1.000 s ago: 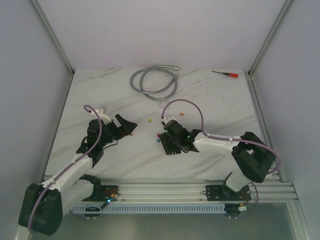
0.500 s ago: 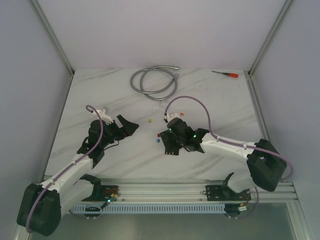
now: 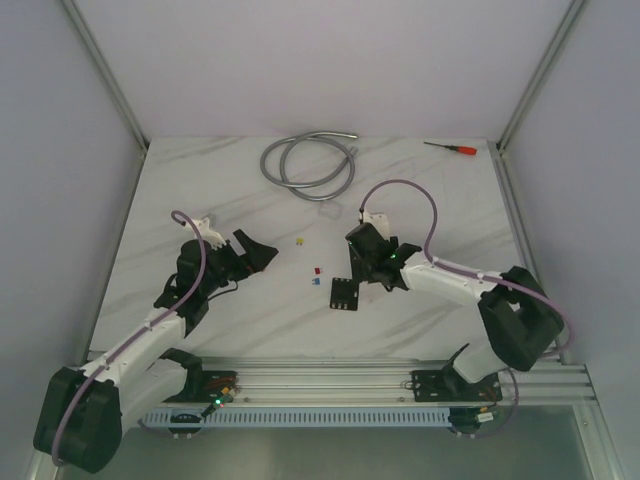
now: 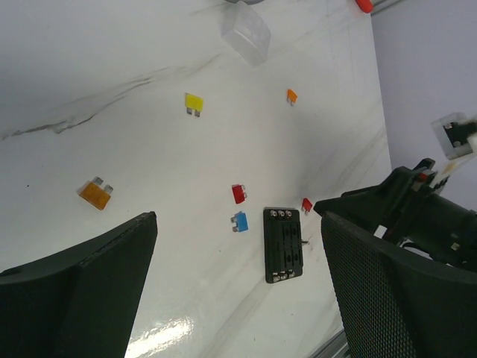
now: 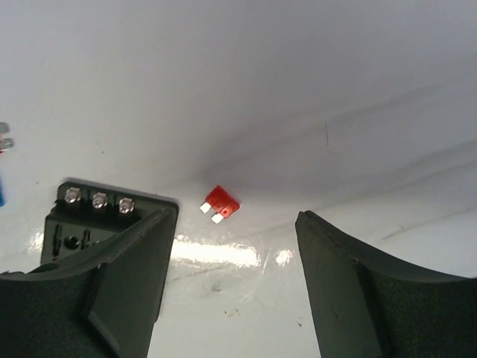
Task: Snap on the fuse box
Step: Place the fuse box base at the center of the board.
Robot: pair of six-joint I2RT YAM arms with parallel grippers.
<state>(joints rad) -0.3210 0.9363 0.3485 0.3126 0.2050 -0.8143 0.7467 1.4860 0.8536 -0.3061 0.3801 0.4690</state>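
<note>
The fuse box, a small black block, lies flat on the white table, bare and untouched. It also shows in the left wrist view and at the left finger's tip in the right wrist view. The clear cover lies apart, farther back, and shows in the left wrist view. My right gripper is open and empty just behind the box, over a red fuse. My left gripper is open and empty, well left of the box.
Loose fuses lie around the box: yellow, orange, red, blue and a small orange one. A coiled grey hose and a red screwdriver lie at the back.
My right gripper has drawn back up and to the right, off the fuse box, which stays on the table. The clear cover has come into view. The left arm has hardly moved.
</note>
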